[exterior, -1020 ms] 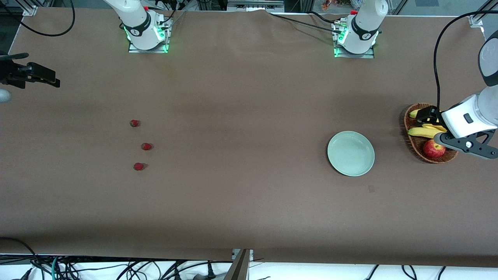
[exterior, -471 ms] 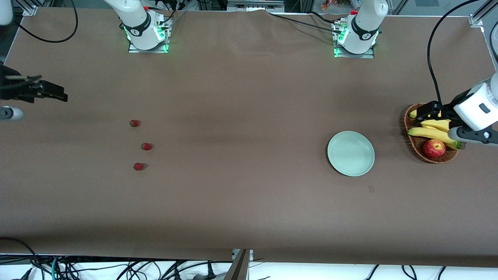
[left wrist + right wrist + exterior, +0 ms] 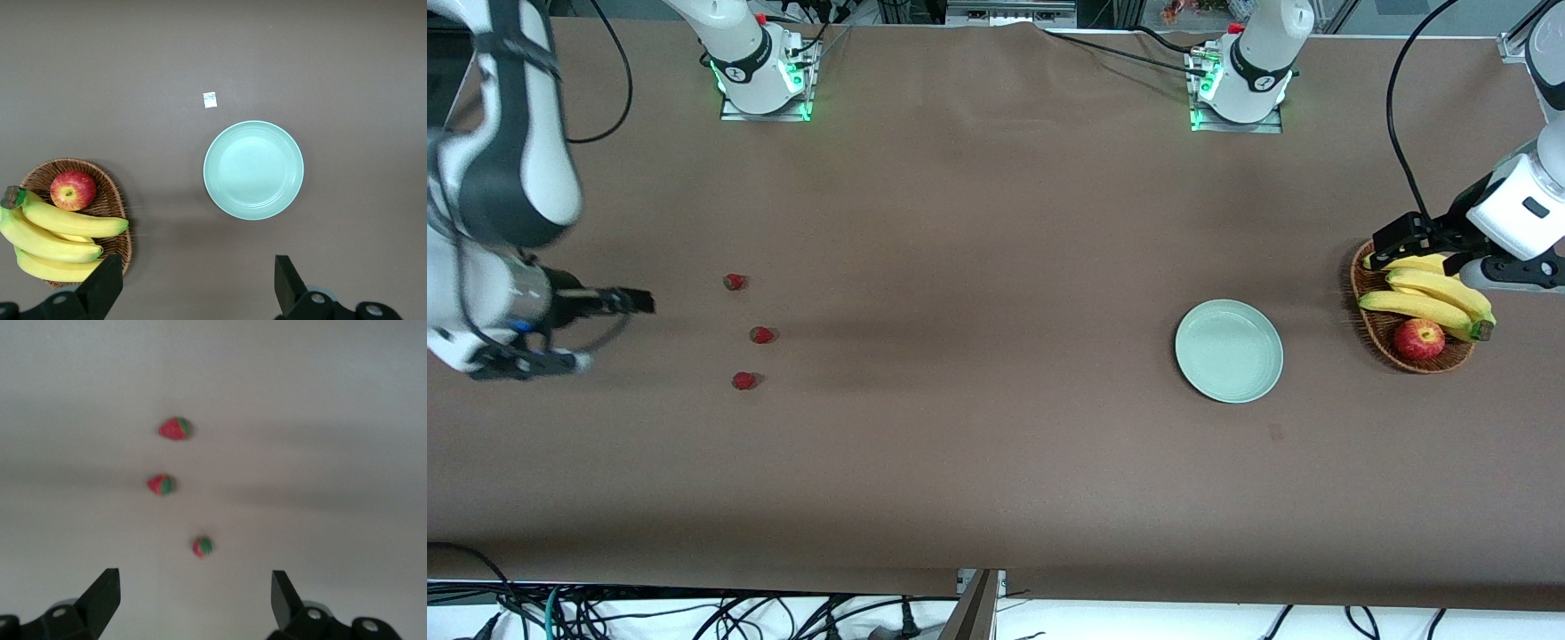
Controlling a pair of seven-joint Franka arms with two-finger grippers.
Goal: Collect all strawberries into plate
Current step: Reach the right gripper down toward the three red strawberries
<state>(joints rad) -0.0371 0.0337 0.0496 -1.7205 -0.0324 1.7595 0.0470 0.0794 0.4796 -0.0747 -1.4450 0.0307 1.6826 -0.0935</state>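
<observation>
Strawberries, three: [image 3: 735,282], [image 3: 761,335], [image 3: 743,381], lie at the plate's [image 3: 1229,351] nine o'clock, well apart. Right gripper [image 3: 636,302] beside them and left gripper [image 3: 1392,238] over one basket [image 3: 1378,333] gape, empty.

Three tiny red strawberries [image 3: 735,282] [image 3: 761,335] [image 3: 743,380] with small green tops lie apart in a loose row on the bench toward the right arm's end, none of them touching. The plate [image 3: 1229,351], round, shallow, pale mint-green and glossy, sits flat well apart from them toward the left arm's end, holding nothing.
</observation>
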